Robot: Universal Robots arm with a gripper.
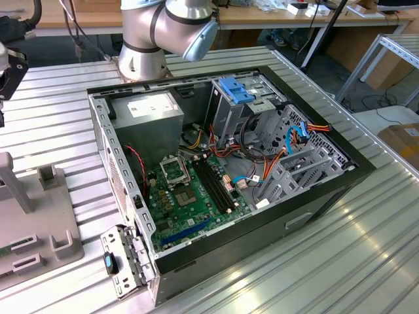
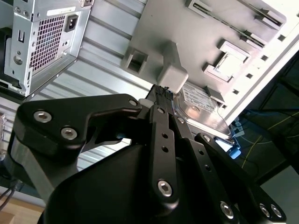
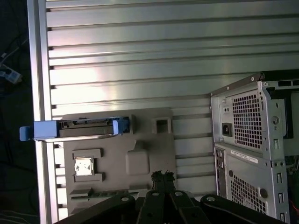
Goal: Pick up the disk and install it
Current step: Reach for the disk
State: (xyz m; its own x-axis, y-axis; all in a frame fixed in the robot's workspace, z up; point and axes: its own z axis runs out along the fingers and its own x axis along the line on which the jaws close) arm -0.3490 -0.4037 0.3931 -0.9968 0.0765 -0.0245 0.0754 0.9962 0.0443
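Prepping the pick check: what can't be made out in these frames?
- disk, first wrist view: stands edge-on in the grey fixture tray, so its face and label are hidden.
- disk, second wrist view: the gripper and a tray post cover part of it.
- fixture tray, exterior view: cut off by the exterior view's left edge.
- drive cage under the blue bracket, exterior view: its inside is hidden by cage metal and cables.

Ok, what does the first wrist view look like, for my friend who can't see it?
The blue-framed disk stands on edge in a grey holder on a ribbed metal table. The robot's black hand, shut and empty, hovers apart from it; the back of a computer case is nearby.
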